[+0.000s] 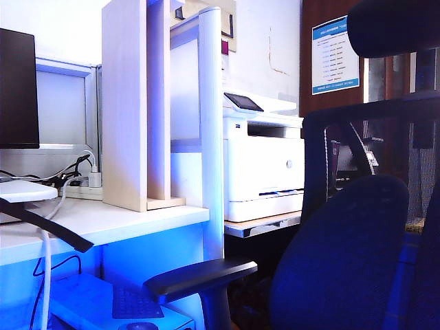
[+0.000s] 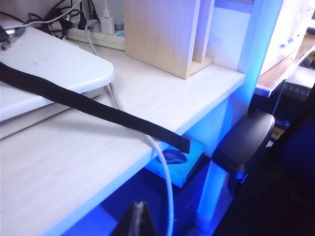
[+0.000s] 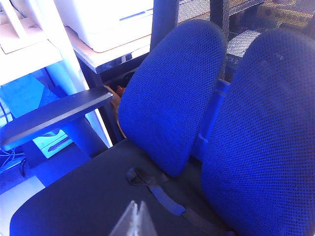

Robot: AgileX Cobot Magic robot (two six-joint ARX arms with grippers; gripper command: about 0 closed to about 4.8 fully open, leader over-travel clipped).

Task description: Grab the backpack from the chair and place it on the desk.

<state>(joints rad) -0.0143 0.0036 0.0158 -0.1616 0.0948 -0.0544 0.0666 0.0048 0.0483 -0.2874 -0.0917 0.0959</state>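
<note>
So the left gripper [image 2: 139,220] has its fingers pinched together with nothing between them, and it hangs just off the front edge of the tabletop [image 2: 69,167]. The right gripper [image 3: 134,219] is pinched to a point too, empty, above the chair's [image 3: 170,93] dark seat [image 3: 74,201].

The backpack is the tricky bit: its body can't be made out clearly in any view. A long black strap [image 2: 98,108] lies across the tabletop, draped over a flat white slab [image 2: 49,64], with its free end poking past the tabletop edge beside a white cable [image 2: 166,177]. A second dark strap with a loop [image 3: 157,189] lies on the seat, right in front of the two rounded mesh pads. Can't tell whether either strap is part of the bag.

In the exterior view the chair fills 3 to 5 o'clock, its armrest [image 1: 199,275] sits at 6, the wooden divider [image 1: 134,103] at 11, a monitor [image 1: 17,89] at 9, and a white printer [image 1: 265,165] is about centre.
</note>
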